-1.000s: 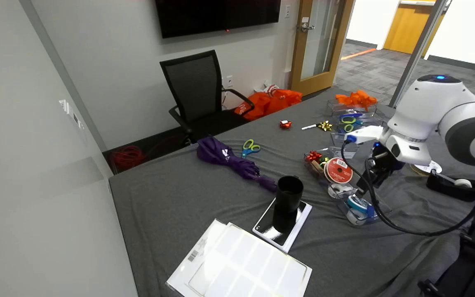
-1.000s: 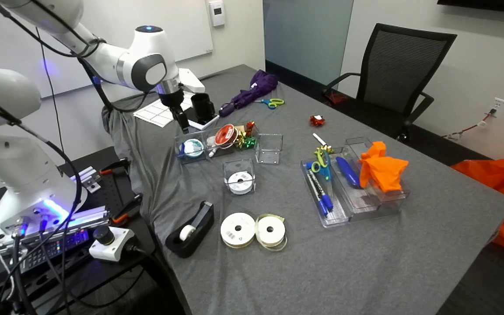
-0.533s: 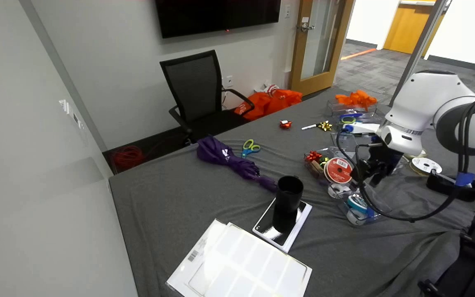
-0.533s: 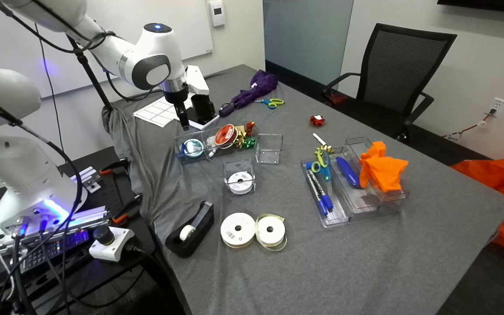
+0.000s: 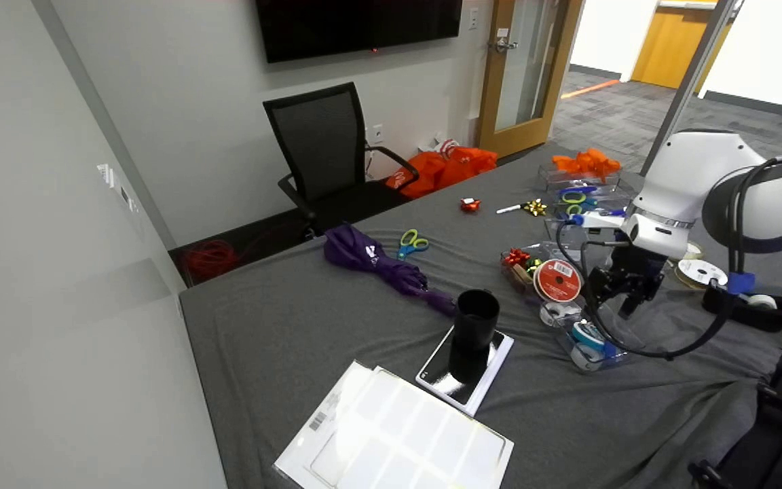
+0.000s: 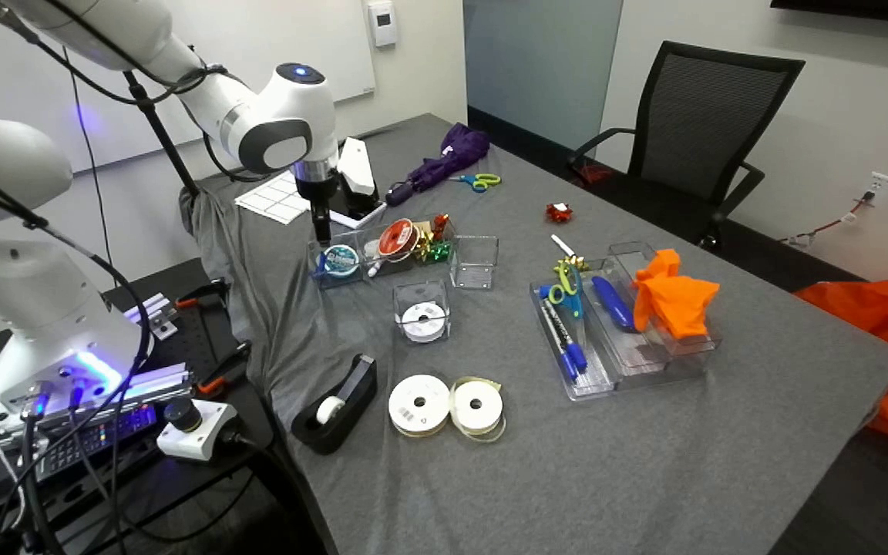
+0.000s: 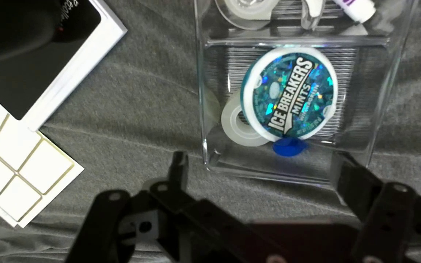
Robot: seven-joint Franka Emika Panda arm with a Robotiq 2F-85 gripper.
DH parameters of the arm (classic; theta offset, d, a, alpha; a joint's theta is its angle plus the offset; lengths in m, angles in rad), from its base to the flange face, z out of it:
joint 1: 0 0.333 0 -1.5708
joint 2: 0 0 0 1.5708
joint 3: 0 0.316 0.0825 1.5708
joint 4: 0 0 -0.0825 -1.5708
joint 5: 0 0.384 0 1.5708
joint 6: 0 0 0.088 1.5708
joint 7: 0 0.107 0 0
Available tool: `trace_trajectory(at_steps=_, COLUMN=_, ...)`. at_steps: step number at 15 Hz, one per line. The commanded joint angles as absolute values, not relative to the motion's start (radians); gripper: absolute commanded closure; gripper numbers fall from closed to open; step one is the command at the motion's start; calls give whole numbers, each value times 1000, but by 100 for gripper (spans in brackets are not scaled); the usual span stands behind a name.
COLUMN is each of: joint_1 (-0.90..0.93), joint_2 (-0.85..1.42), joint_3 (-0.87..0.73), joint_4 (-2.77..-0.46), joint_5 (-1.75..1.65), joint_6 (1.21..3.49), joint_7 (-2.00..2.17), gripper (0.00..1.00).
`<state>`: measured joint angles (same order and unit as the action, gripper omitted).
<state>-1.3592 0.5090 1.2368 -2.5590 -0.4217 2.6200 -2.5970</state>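
In the wrist view, one black-topped white box [image 7: 46, 73] is seen left of the gripper [image 7: 261, 164], whose two fingers are spread wide apart. Just beyond the fingertips, inside one clear compartment [image 7: 269, 177], one tape roll [image 7: 241, 137] is partly covered by one round mint tin [image 7: 294, 95], with one blue object [image 7: 289, 147] at the tin's near edge.

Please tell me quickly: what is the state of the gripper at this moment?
Gripper: open, fingers spread apart, holding nothing; it is near the clear bin with the Ice Breakers mints.
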Motion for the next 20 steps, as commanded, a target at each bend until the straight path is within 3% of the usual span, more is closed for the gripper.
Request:
trace_trajectory(at_steps=1, joint_1=-1295, joint_2=539, joint_3=1173, joint_4=-2516, joint_5=-399, joint_6=2561, joint_7=-2590, gripper=0)
trace_trajectory(at_steps=9, joint_1=-1045, joint_2=485, joint_3=963, joint_4=-2466, joint_5=-214, joint_6=2556, joint_7=-2638, gripper=0)
trace_trajectory(at_steps=10, joint_1=-1078, joint_2=528, joint_3=985, joint_4=-2458, joint_5=-285, joint_6=2540, joint_7=-2578, gripper=0)
trace_trajectory(at_steps=14, joint_1=-921, joint_2=468, joint_3=849, joint_4=-2446, joint_5=-172, joint_6=2541, joint_7=-2631, gripper=6)
trace_trajectory(at_steps=16, joint_1=-931, joint_2=490, joint_3=844, joint_4=-2441, joint_5=-239, joint_6=2515, joint_7=-2575, gripper=2)
trace_trajectory(at_steps=17, joint_1=-842, joint_2=450, joint_3=769, joint_4=-2442, joint_5=-170, joint_6=2515, joint_7=-2624, gripper=0)
trace_trajectory(at_steps=18, joint_1=-803, joint_2=441, joint_3=733, joint_4=-2440, joint_5=-149, joint_6=2513, joint_7=-2639, gripper=3)
trace_trajectory(at_steps=19, joint_1=-857, joint_2=477, joint_3=770, joint_4=-2439, joint_5=-237, joint_6=2501, joint_7=-2578, gripper=28)
trace_trajectory(at_steps=20, joint_1=-835, joint_2=475, joint_3=749, joint_4=-2437, joint_5=-243, joint_6=2498, joint_7=-2579, gripper=28)
